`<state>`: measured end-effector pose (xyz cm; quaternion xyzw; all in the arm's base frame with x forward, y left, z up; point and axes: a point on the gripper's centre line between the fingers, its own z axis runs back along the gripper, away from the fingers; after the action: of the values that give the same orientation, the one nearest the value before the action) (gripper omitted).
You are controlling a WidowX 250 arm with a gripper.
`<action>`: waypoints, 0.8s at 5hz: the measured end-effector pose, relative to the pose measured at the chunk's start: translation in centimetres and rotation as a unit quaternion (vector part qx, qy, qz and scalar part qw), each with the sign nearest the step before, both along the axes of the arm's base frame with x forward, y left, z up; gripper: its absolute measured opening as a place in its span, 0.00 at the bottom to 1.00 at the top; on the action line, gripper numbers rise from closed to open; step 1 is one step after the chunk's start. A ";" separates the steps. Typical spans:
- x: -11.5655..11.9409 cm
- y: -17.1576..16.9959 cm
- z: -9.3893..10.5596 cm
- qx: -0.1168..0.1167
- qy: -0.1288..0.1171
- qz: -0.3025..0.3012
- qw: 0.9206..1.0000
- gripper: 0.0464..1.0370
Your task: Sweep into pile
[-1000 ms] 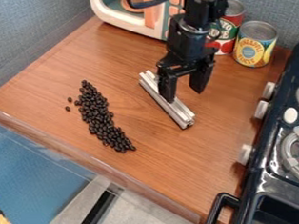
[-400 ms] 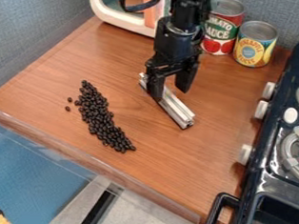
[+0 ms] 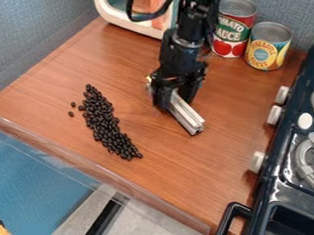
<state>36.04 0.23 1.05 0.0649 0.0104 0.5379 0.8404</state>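
Note:
The black gripper hangs low over the middle of the counter, its fingers standing apart on either side of the silver metal bar. The bar lies slantwise on the wood, its lower right end sticking out past the gripper and its middle partly hidden by it. To the left, dark beans form a long slanting strip on the counter, with a few loose ones just left of the strip's upper part.
A white toy microwave stands at the back, with two cans to its right. The black stove with its knobs and front handle lines the right side. The wooden counter ends at a front-left edge.
The gripper has moved left along the bar and then down, so its fingers now straddle the bar. Bar and beans have stayed in place.

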 end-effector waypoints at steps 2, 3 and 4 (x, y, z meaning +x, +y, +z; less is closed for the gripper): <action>-2.3 -0.5 -0.3 0.004 0.002 -0.004 1.000 0.35; -3.6 -2.3 0.5 -0.016 0.013 0.005 1.000 0.35; -3.2 -3.9 3.6 -0.044 -0.011 0.056 0.997 0.35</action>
<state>32.86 -3.63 4.70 0.0215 0.0281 0.5841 0.8109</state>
